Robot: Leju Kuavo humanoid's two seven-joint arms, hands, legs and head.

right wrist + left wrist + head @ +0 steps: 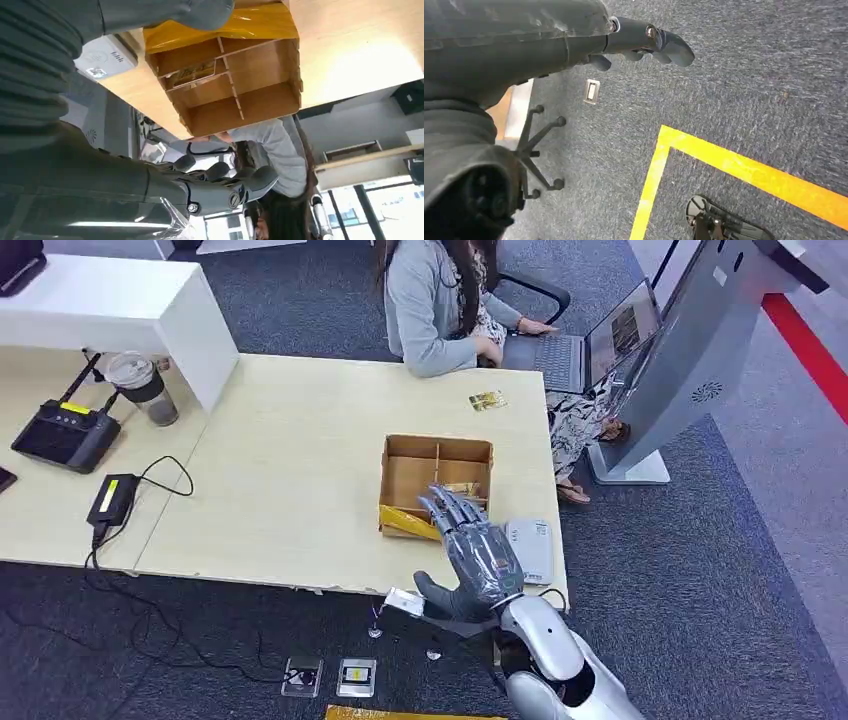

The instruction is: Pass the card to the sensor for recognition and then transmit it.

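A cardboard box (437, 452) with divided compartments stands near the front right of the light wooden table (300, 470). A gold-patterned card (462, 489) lies in one of its near compartments, also seen as the card (192, 73) in the right wrist view. My right hand (472, 550) hovers over the box's near edge with fingers spread, holding nothing. The white card sensor (531, 548) lies on the table just right of that hand, and the sensor (104, 57) sits beside the box (235, 87). My left hand (624, 40) hangs over the carpet, empty.
Yellow film (406, 524) covers the box's near left corner. A second card (487, 400) lies at the table's far edge near a seated person (435, 300) using a laptop (590, 345). A grey kiosk (690, 360) stands to the right. A cup, controller and charger sit far left.
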